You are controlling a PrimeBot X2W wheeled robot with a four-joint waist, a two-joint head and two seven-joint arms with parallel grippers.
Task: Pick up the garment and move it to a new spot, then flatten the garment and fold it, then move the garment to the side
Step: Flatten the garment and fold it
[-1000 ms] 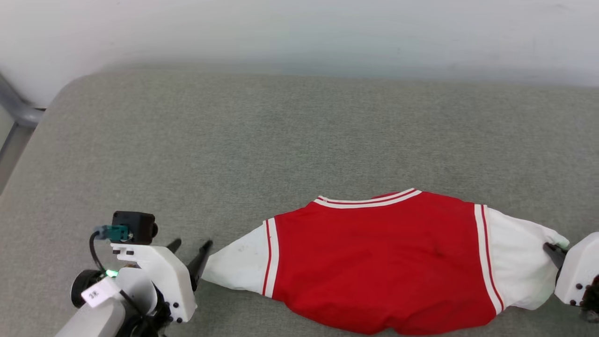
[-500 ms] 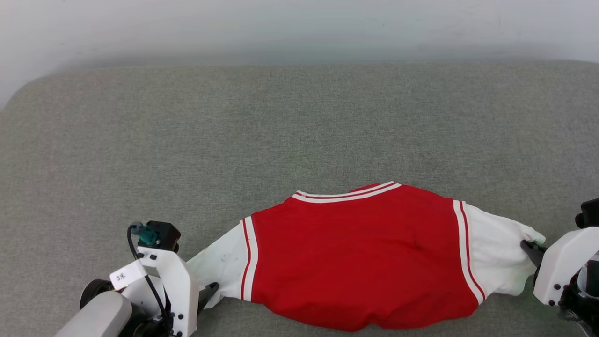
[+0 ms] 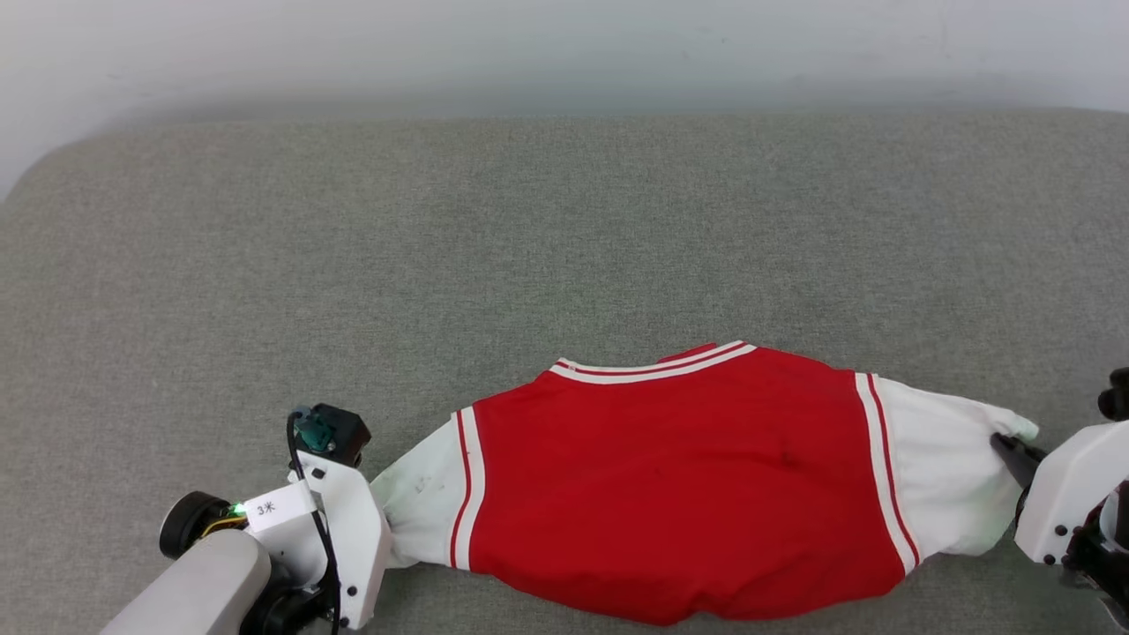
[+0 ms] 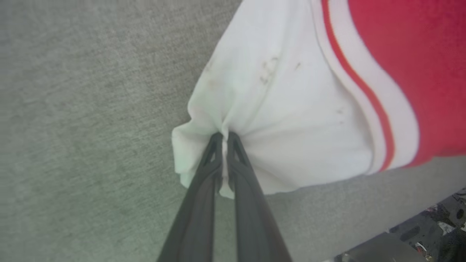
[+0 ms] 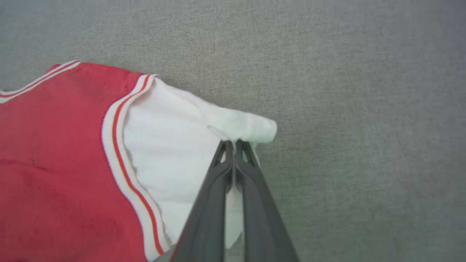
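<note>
The garment, a red jersey with white sleeves and red-and-white striped trim, lies stretched sideways along the near edge of a grey cushion. My left gripper is shut on the end of its white left sleeve, the cloth bunched between the fingertips. In the head view that gripper sits at the lower left against the sleeve. My right gripper is shut on the white right sleeve, and in the head view it stands at the far right. No lettering shows on the red panel.
The grey fabric cushion stretches wide behind the garment, up to a pale wall. Its rounded left corner shows at the upper left. Part of the robot's dark base appears in the left wrist view's lower right corner.
My left gripper moved down onto the left sleeve and went from open to shut on it. The camera shifted early on. The right gripper kept its hold.
</note>
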